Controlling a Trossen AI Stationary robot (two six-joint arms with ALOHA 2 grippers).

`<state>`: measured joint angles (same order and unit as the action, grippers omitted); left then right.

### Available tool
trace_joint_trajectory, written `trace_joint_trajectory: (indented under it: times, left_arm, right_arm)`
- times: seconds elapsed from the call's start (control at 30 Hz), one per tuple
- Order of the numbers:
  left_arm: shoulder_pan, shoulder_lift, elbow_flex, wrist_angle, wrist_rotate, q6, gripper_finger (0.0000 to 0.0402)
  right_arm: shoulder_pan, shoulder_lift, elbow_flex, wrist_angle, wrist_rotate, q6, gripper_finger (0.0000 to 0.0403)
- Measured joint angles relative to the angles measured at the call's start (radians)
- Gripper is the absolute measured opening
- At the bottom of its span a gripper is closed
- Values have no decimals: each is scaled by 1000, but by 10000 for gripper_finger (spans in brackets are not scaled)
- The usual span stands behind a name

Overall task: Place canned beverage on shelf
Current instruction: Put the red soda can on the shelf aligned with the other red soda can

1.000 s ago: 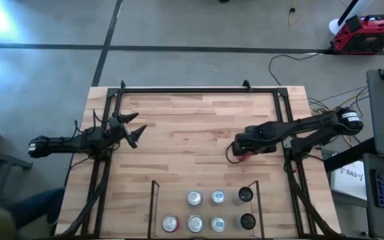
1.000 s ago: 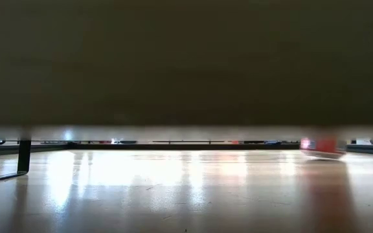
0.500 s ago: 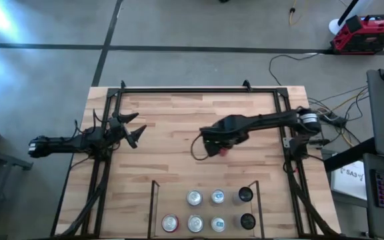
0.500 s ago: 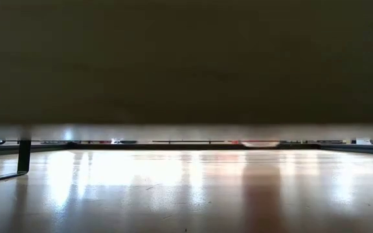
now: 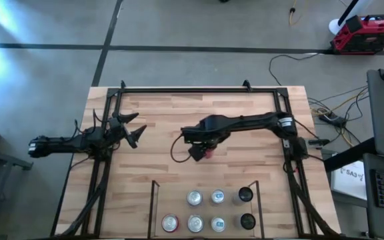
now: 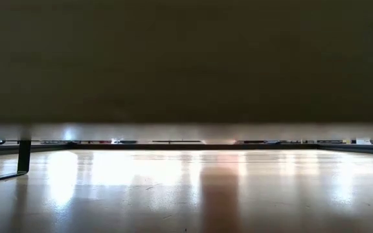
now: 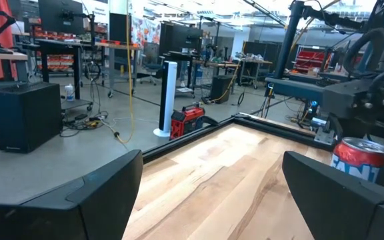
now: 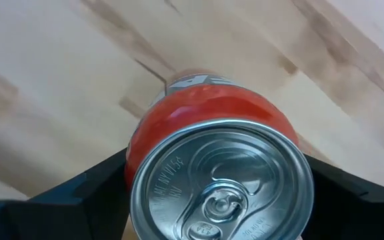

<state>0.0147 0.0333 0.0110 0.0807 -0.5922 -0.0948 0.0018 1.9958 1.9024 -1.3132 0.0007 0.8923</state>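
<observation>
Can (image 8: 215, 153), red, being carried by right gripper (image 5: 202, 150) above the table's (image 5: 159, 127) middle, well short of the shelf (image 5: 205, 190) at the near edge. Fingers (image 8: 79, 193) pressing on opposite sides of the body, lid facing the wrist camera.

Handling, as judged: rigid while sealed, thin-walled, smooth and probably slippery; moderately heavy if full; denting under a hard squeeze, so gripping firmly but not crushingly at mid-body, clear of the rounded shoulder and the rim.

Left gripper (image 5: 135, 133) waiting near the table's left edge, jaws spread wide, holding nothing.

Shelf already carrying seven cans (image 5: 194, 198) in two rows; one free slot appearing at the left end of the row farther from the near edge.

Views compared: high view giving the whole layout, both arms and the shelf's free slot, but showing only a red scrap of the can under the arm. Right wrist view showing the lid, pull tab and finger contact, but no shelf. Left wrist view showing the can (image 7: 359, 160) upright, side-on, label partly visible, with the room beyond. Low view largely blocked by a dark band, showing only bare wood and a faint reddish reflection.
</observation>
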Motion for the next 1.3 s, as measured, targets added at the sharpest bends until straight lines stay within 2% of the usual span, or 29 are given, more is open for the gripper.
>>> trace_joint_trajectory:
  times: [0.5,1.3]
  left_arm:
    - [0,0,0,0,0,0,346]
    - [0,0,0,0,0,0,346]
  right_arm:
    - [46,169,283,-65,-38,-280,314]
    - [86,174,307,-57,-57,-867,324]
